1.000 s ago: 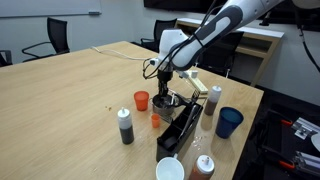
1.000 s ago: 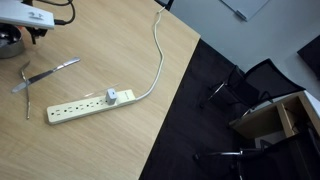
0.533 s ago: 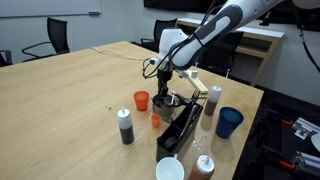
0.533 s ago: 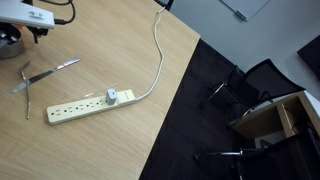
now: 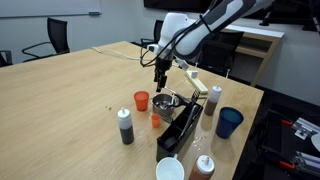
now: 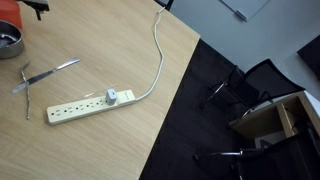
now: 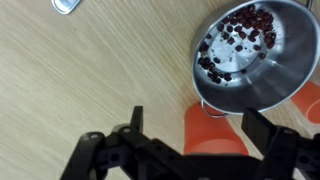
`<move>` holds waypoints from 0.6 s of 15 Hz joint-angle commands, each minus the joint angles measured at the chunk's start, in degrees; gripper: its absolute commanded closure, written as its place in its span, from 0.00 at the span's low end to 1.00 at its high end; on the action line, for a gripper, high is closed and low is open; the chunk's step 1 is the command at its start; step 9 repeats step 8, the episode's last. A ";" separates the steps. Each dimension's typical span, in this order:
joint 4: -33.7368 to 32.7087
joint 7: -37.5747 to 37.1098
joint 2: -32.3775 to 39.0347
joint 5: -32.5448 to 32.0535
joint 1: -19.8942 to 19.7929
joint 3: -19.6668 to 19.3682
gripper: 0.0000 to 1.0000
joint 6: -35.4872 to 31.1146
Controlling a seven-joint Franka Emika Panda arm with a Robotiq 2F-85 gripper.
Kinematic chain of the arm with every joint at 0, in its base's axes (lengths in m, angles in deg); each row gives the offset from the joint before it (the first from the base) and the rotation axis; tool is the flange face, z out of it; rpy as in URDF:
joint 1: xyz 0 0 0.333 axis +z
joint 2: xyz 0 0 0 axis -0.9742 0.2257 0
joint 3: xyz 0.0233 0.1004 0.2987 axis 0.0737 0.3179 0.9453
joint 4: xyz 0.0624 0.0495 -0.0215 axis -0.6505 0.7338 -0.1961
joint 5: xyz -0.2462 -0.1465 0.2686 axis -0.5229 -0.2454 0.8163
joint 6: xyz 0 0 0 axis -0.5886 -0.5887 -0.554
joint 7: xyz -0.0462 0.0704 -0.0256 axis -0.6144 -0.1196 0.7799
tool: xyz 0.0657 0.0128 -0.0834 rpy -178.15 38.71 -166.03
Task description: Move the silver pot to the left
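Observation:
The silver pot [image 5: 166, 101] stands on the wooden table by itself, shiny, with dark red bits inside [image 7: 240, 45]. It also shows at the top left edge of an exterior view [image 6: 8, 43]. My gripper [image 5: 161, 79] hangs above it, open and holding nothing. In the wrist view my gripper [image 7: 195, 128] has its black fingers [image 7: 256, 126] spread wide, with the pot up and to the right of them. An orange cup [image 7: 214, 132] lies on the table below the gap, beside the pot.
Around the pot stand the orange cup [image 5: 142, 100], a dark bottle [image 5: 126, 126], a black tray [image 5: 181, 127], a white shaker [image 5: 213, 98], a blue cup [image 5: 229, 122] and a white cup [image 5: 170, 168]. A power strip [image 6: 85, 105] and a metal utensil [image 6: 45, 73] lie nearby.
My gripper has opened, let go of the silver pot and risen above it. The pot stays on the table next to the orange cup.

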 commanded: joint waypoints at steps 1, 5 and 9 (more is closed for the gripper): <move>9.31 -0.49 -8.52 1.12 -1.50 0.45 0.00 -1.10; 6.76 -0.55 -7.40 0.96 -0.35 -0.37 0.00 0.29; 6.17 -0.59 -6.23 0.90 -0.16 -0.30 0.00 0.24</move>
